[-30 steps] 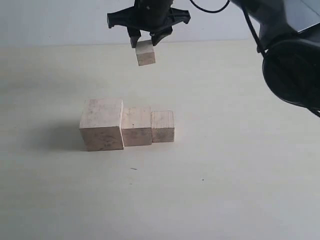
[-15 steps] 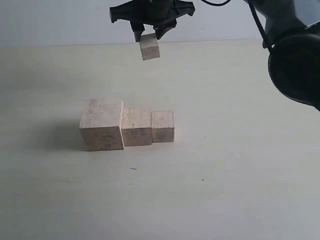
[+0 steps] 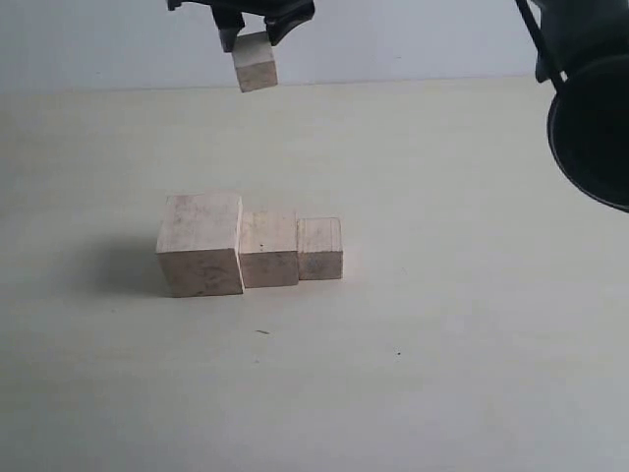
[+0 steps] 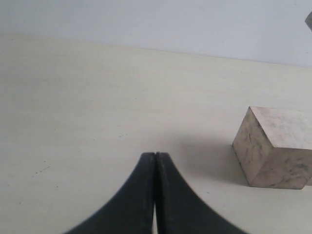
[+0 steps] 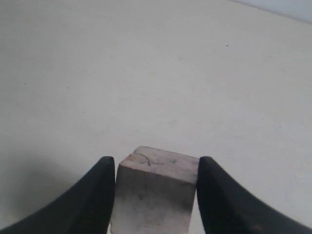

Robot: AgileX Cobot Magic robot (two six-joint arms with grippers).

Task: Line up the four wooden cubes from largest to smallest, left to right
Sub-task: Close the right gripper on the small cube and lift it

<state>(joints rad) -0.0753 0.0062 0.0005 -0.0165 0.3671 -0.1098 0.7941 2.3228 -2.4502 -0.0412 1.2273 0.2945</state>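
Note:
Three pale wooden cubes stand touching in a row on the table: the largest cube (image 3: 200, 244) at the left, a medium cube (image 3: 268, 249) beside it, a smaller cube (image 3: 320, 248) at the right end. The smallest cube (image 3: 255, 62) hangs high above the far side of the table, with my right gripper (image 3: 254, 37) shut on it; both fingers press its sides in the right wrist view, cube (image 5: 155, 192). My left gripper (image 4: 155, 155) is shut with nothing in it, well above the table, with the largest cube (image 4: 275, 146) off to one side.
The pale table (image 3: 472, 295) runs wide around the row. A black arm housing (image 3: 590, 128) fills the upper right corner of the exterior view. A pale wall (image 3: 413, 39) backs the table.
My right gripper has lifted the smallest cube higher and carried it to the left, from above the medium cube's right side to above its left edge. The row has not moved.

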